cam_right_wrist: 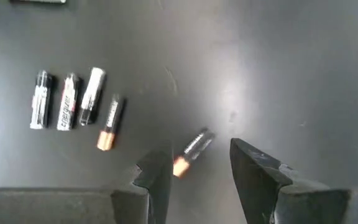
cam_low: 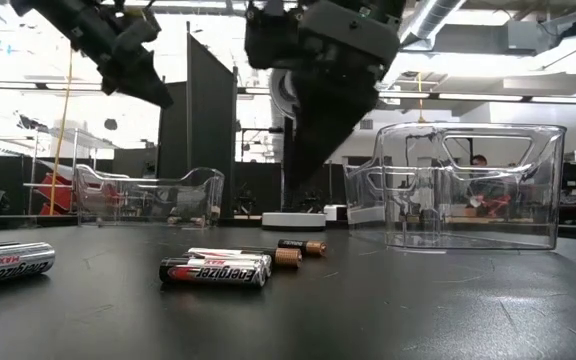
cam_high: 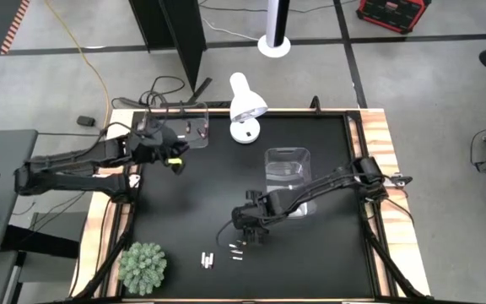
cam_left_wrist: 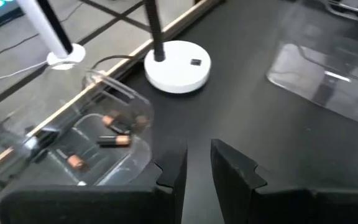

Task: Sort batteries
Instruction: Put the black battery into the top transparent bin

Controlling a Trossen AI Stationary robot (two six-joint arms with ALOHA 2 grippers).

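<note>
Right hand [cam_right_wrist: 194, 168] hangs above the near centre of the black worktop [cam_high: 310, 262], fingers parted with a clear gap and gripping nothing; in the right wrist view a dark battery with a copper end [cam_right_wrist: 189, 151] lies on the worktop in line with that gap. Beside it lies a second copper-ended battery [cam_right_wrist: 109, 124], then three silver-and-dark cells [cam_right_wrist: 66, 101] side by side, roughly parallel. In the high view this loose group of batteries [cam_high: 223, 252] sits near the front edge, just nearer than the right hand [cam_high: 251, 228]. The low view shows the Energizer-marked cells [cam_low: 215, 268] lying flat with the copper-ended ones [cam_low: 302, 246] behind, and one more silver cell [cam_low: 8, 262] at the picture's left edge. Left hand [cam_left_wrist: 197, 168] is at the far left of the worktop, just beside a clear bin [cam_left_wrist: 98, 146]; its fingers stand slightly apart with a narrow gap and hold nothing. That bin contains at least three copper-ended batteries [cam_left_wrist: 114, 140]. A second clear bin [cam_high: 287, 169] stands right of centre, under the right arm; contents cannot be made out. White desk lamp [cam_high: 246, 105] at the far edge, between the bins. Small green plant [cam_high: 143, 267] at the near left corner.
</note>
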